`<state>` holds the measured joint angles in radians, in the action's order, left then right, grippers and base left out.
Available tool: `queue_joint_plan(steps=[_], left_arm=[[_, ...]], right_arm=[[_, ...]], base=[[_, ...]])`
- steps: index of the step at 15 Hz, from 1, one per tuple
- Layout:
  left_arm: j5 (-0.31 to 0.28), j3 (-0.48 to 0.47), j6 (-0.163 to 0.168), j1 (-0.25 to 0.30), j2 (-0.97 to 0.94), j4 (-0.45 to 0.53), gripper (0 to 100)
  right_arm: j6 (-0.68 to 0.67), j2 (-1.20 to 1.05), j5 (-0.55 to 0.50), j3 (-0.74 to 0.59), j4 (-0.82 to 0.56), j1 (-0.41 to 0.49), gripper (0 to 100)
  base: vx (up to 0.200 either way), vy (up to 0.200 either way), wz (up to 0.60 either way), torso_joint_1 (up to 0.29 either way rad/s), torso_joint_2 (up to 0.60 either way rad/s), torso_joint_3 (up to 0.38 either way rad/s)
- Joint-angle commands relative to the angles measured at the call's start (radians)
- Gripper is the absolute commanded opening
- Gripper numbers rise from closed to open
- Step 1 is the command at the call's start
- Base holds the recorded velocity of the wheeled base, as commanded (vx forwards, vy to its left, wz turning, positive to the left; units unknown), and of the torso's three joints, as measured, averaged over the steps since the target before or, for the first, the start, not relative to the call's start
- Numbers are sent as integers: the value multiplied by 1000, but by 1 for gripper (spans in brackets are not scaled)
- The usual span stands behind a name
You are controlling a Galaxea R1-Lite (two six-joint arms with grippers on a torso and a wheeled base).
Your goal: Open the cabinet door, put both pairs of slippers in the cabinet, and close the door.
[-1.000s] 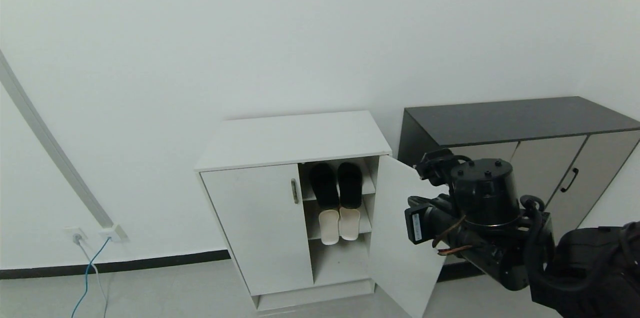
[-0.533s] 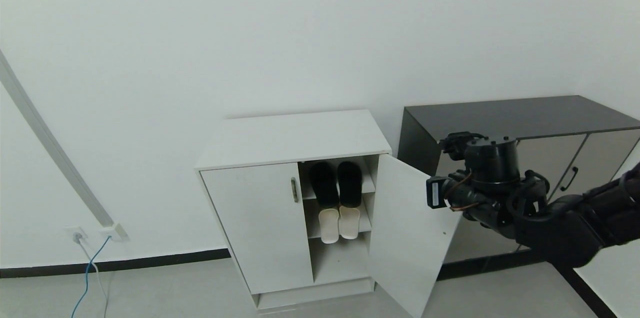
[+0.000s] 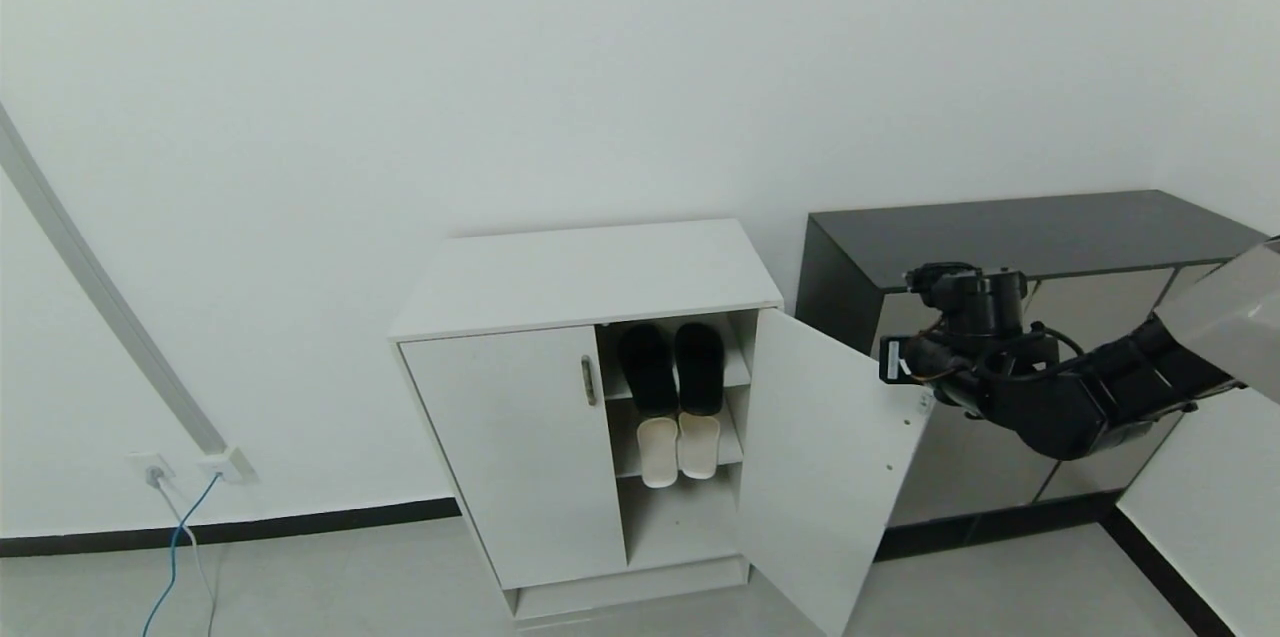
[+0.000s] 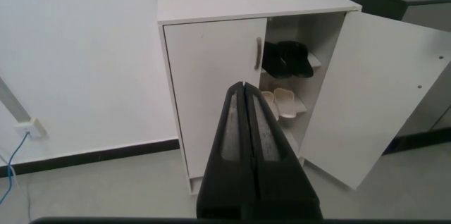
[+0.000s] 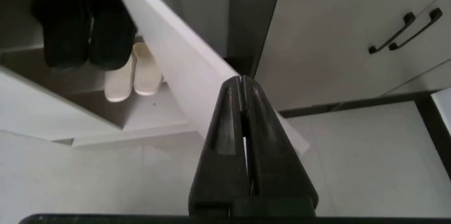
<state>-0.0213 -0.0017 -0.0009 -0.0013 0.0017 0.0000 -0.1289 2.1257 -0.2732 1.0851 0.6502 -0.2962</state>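
The white cabinet (image 3: 590,277) stands against the wall with its right door (image 3: 820,457) swung open and its left door (image 3: 510,447) closed. A black pair of slippers (image 3: 673,369) lies on the upper shelf and a cream pair (image 3: 680,447) on the shelf below. My right arm (image 3: 1000,377) hangs just right of the open door's outer edge. In the right wrist view the right gripper (image 5: 243,86) is shut and empty over the door's edge (image 5: 183,62); contact cannot be told. The left gripper (image 4: 244,90) is shut and empty, well back from the cabinet front (image 4: 211,76).
A dark low cabinet (image 3: 1030,232) with grey doors and black handles (image 5: 405,30) stands right beside the open door, behind my right arm. A wall socket with a blue cable (image 3: 175,527) sits at the left. Grey floor lies before the cabinet.
My right arm has swung away to the right and farther out, ending beside the open door's outer edge. The door and both slipper pairs stand as before.
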Motion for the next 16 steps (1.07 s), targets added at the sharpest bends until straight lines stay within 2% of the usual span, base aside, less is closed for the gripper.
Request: queue_joint_plan(steps=[1, 6, 16], left_arm=[[0, 0, -1, 0, 0, 0, 0], [0, 0, -1, 1, 0, 0, 0], [1, 0, -2, 1, 0, 0, 0]], right_arm=[[0, 69, 0, 41, 0, 32, 0], [-11, 132, 0, 99, 2, 71, 0], [-14, 161, -1, 99, 0, 63, 0]], base=[[0, 0, 0, 0, 0, 0], [0, 0, 0, 0, 0, 0], [0, 0, 0, 0, 0, 0]])
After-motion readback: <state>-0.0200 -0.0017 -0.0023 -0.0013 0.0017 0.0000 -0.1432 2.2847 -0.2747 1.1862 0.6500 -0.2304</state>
